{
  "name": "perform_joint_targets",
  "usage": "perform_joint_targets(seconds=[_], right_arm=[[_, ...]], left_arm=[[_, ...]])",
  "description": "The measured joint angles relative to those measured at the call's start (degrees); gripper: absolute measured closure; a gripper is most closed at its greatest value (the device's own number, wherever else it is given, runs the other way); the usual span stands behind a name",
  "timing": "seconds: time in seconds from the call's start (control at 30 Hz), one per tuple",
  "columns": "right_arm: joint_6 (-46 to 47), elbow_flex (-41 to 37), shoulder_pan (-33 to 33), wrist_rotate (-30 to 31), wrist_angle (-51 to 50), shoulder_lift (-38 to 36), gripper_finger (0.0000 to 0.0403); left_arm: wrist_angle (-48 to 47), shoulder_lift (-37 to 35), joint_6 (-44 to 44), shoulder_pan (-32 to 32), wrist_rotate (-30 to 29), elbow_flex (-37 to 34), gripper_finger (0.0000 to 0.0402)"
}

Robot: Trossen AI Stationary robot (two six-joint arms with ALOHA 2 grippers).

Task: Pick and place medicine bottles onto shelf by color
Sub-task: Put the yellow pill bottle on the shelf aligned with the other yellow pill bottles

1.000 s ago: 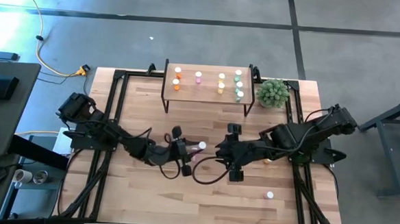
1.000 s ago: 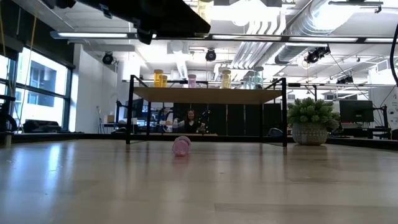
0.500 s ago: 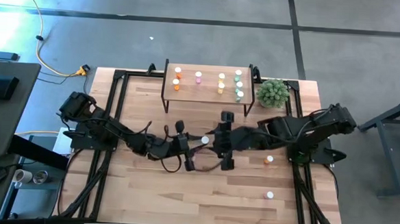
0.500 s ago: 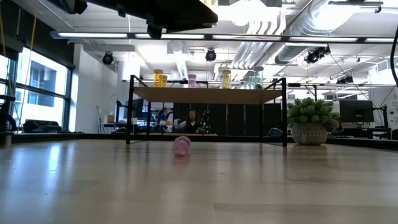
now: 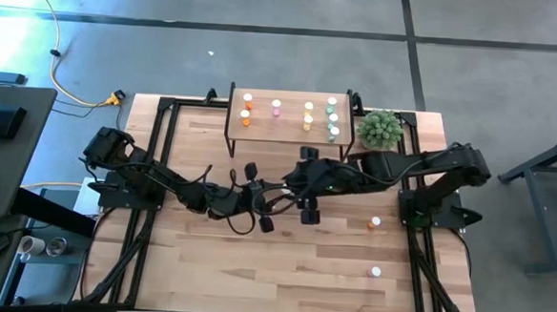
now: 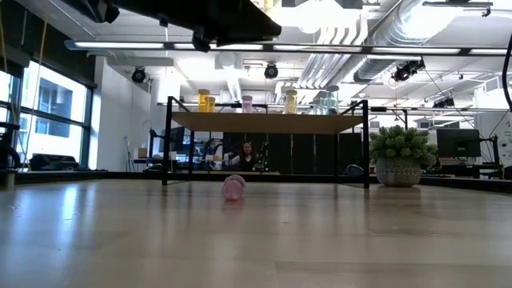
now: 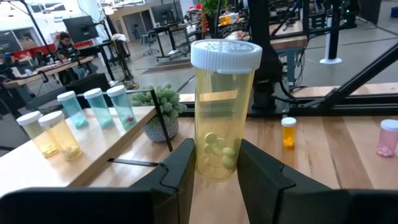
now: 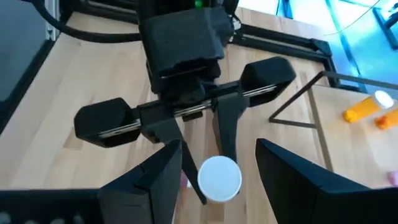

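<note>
Two grippers meet mid-desk: the left gripper (image 7: 214, 177) clamps an upright yellow bottle (image 7: 224, 109), while the right gripper (image 8: 217, 180) hangs spread open around its white cap (image 8: 219, 178).

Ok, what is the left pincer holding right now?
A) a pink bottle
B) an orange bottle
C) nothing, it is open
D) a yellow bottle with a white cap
D: in the left wrist view the left pincer is shut on an upright yellow bottle with a white cap, pills showing inside, while the open right pincer hangs above that cap.
</note>
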Motion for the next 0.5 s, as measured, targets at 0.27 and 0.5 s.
perform_joint_targets(seconds=[0.27, 0.5], right_arm=[[0.05, 0.01, -0.61, -0.39, -1.30, 0.76, 0.0205], [-0.84, 0.02, -0.61, -0.49, -1.45, 0.92, 0.0208]], left_arm=[[1.80, -0.22, 0.66, -0.02, -0.07, 0.06, 0.0307], [0.91, -0.22, 1.58, -0.02, -0.17, 2.13, 0.0307]])
